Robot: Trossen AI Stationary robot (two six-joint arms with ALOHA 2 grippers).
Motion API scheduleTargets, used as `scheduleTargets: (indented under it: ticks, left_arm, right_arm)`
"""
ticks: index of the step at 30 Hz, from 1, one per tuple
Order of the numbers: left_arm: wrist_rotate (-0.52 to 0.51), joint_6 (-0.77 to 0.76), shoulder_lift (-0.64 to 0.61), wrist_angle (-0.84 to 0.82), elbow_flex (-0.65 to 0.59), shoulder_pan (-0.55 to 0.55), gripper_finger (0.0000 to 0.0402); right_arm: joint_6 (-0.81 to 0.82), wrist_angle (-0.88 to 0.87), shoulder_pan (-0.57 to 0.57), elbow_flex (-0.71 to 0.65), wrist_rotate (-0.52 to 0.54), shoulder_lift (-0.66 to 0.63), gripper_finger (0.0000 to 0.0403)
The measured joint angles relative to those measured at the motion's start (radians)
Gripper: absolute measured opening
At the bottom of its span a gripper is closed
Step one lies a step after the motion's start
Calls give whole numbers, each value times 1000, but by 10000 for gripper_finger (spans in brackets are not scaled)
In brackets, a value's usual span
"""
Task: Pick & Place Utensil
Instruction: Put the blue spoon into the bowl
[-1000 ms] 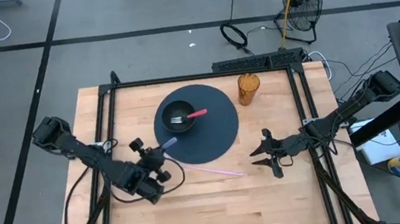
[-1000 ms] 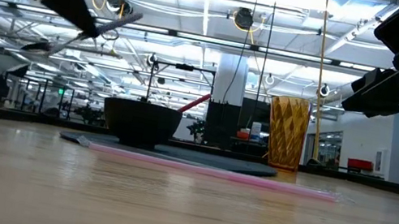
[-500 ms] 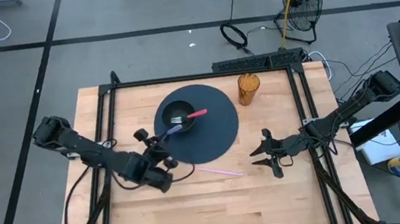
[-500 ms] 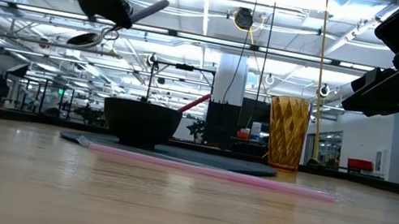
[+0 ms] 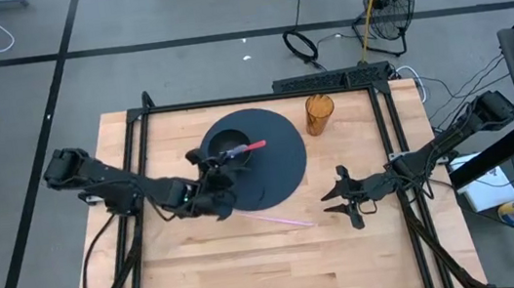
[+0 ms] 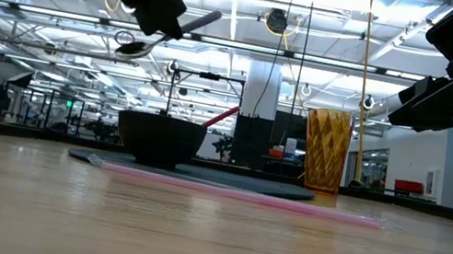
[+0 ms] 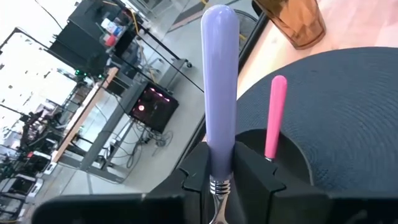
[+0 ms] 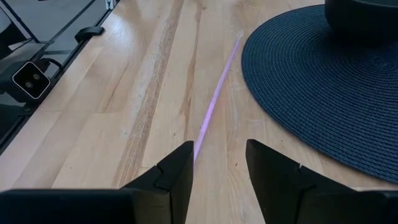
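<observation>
My left gripper hangs just short of the black bowl and is shut on a spoon with a lavender handle. The bowl stands on a round dark placemat. In the bowl lies a red-handled utensil, its handle leaning on the rim. A thin pink straw lies flat on the wood beside the mat. My right gripper waits open, above the table to the right of the straw. My left gripper pinches the spoon between its two fingers at the lower end of the lavender handle, just above the metal neck. The spoon is lifted clear and tilted: its metal bowl is lower, and the handle's free end points up toward the black bowl.
An amber ribbed cup stands upright on the wood beyond the mat's far right edge. A black metal frame borders the table's sides and far edge. Bare wood lies along the near edge.
My left gripper has carried the spoon from the table's near-left part toward the far edge and the right, up to the black bowl. The spoon stayed lifted clear and tilted throughout. The right arm kept still.
</observation>
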Motion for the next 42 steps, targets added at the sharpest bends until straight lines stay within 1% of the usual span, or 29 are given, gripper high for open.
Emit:
scheduleTargets:
  ticks: [5,11,19,21,25,28,31,34,39,42]
  left_arm:
    - [39,80,0,68,0,41,46]
    - [74,133,2,126,0,83,62]
    - [132,188,20,175,-1,128,48]
    - [142,208,37,224,0,141,55]
    - [164,250,73,263,-2,168,67]
    - [190,268,105,276,-1,185,65]
    - [203,284,134,296,-1,200,54]
    - [215,290,155,325,0,213,50]
    - [238,293,165,339,0,234,68]
    - [252,294,169,326,-2,245,68]
  right_arm:
    - [0,-1,0,0,0,0,141]
    - [-4,-1,0,0,0,0,141]
    - [-4,-1,0,0,0,0,141]
    - [-4,-1,0,0,0,0,141]
    - [-3,0,0,0,-1,0,141]
    - [-3,9,2,-6,-1,0,141]
    - [6,9,2,-20,-1,0,141]
    - [10,50,2,-44,-1,0,141]
    - [12,119,2,-89,-1,0,141]
    - [16,145,2,-106,-1,0,141]
